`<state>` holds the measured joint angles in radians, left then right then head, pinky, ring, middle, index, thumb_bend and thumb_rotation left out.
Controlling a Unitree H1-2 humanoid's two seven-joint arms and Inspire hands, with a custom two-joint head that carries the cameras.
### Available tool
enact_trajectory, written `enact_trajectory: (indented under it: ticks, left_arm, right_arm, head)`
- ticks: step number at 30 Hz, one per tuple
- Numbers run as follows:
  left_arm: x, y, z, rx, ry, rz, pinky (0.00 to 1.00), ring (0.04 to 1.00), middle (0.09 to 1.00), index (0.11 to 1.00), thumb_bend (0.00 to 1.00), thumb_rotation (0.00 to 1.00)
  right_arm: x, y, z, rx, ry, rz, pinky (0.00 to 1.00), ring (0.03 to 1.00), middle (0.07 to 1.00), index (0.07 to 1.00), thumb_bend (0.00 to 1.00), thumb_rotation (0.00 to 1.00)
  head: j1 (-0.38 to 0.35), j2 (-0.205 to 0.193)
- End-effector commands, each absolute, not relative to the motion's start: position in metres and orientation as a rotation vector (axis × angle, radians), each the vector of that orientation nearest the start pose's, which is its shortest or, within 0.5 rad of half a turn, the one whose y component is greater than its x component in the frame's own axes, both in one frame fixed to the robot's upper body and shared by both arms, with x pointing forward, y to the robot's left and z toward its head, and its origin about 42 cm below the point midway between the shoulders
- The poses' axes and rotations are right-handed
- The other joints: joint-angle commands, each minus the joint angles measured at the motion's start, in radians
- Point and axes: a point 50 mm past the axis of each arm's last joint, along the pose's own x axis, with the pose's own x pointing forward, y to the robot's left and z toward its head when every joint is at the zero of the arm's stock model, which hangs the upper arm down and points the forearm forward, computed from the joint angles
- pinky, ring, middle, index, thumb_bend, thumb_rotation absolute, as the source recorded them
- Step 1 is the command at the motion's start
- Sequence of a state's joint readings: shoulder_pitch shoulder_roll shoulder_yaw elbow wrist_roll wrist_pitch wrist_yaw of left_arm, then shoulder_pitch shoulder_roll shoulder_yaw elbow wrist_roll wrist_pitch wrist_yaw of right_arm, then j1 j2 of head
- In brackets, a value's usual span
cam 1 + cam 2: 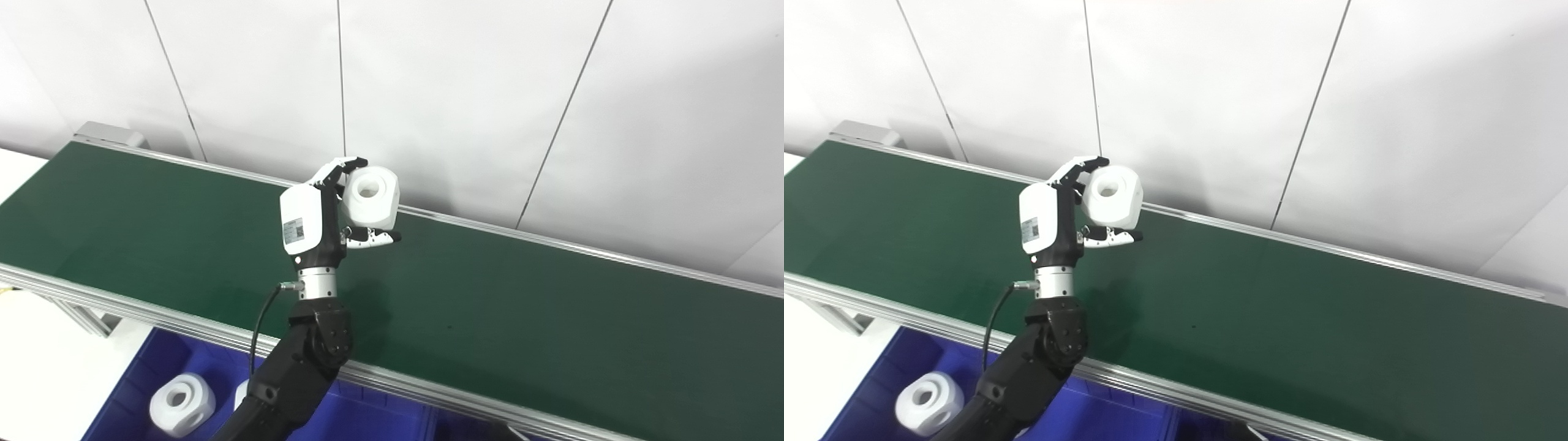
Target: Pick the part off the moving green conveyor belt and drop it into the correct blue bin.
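My left hand point(324, 214) is clamped on the part point(370, 197), a smooth white faceted block with a round bore, raised above the matte green belt point(520, 318). A similar piece point(182, 404) (also white) lies in the blue bin point(131, 386) below.

A white panelled wall point(465, 92) with thin dark seams stands behind; a grey metal box point(109, 133) sits at far left.

A long dark green conveyor belt point(490, 306) with silver aluminium side rails runs diagonally across both views, its top bare. Below its near rail sits a blue plastic bin point(131, 383), holding a white ring-shaped part point(182, 404).
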<state>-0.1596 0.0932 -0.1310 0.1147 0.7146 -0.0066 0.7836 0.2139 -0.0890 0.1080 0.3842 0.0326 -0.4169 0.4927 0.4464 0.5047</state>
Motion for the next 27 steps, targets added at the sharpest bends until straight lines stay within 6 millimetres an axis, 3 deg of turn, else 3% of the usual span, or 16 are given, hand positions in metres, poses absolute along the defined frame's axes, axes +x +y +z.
enact_trajectory:
  ticks: [1, 7, 12, 13, 20, 27]
  left_arm:
    - [0.313, 0.222, 0.155, 0.748, -0.469, 0.589, 0.34, 0.390, 0.498, 0.550, 0.50, 0.00]
    - [0.268, 0.219, 0.176, 0.762, -0.466, 0.512, 0.35, 0.401, 0.497, 0.534, 0.50, 0.00]
    - [0.229, 0.216, 0.181, 0.796, -0.422, 0.424, 0.33, 0.391, 0.502, 0.537, 0.50, 0.00]
    - [0.223, 0.215, 0.182, 0.804, -0.414, 0.406, 0.32, 0.383, 0.500, 0.540, 0.50, 0.00]
    - [0.184, 0.210, 0.176, 0.861, -0.342, 0.271, 0.32, 0.391, 0.499, 0.536, 0.50, 0.00]
    - [0.159, 0.215, 0.170, 0.911, -0.197, 0.127, 0.29, 0.371, 0.485, 0.544, 0.50, 0.00]
  right_arm:
    - [0.167, -0.206, -0.013, -0.004, 0.095, 0.535, 0.77, 0.817, 0.851, 0.829, 0.87, 0.95]
    - [0.164, -0.208, 0.002, 0.000, 0.043, 0.547, 0.82, 0.852, 0.876, 0.858, 0.83, 0.98]
    - [0.163, -0.208, 0.013, -0.002, 0.003, 0.565, 0.87, 0.875, 0.892, 0.881, 0.81, 1.00]
    - [0.163, -0.208, 0.015, -0.003, -0.006, 0.568, 0.88, 0.881, 0.897, 0.889, 0.80, 1.00]
    - [0.161, -0.213, 0.027, -0.011, -0.044, 0.566, 0.88, 0.884, 0.899, 0.903, 0.80, 1.00]
    - [0.163, -0.224, 0.033, -0.007, -0.061, 0.568, 0.85, 0.863, 0.878, 0.878, 0.80, 0.99]
  head:
    - [0.009, 0.020]
    - [0.061, 0.123]
    - [0.085, 0.180]
    - [0.096, 0.207]
    - [0.111, 0.273]
    - [0.113, 0.300]
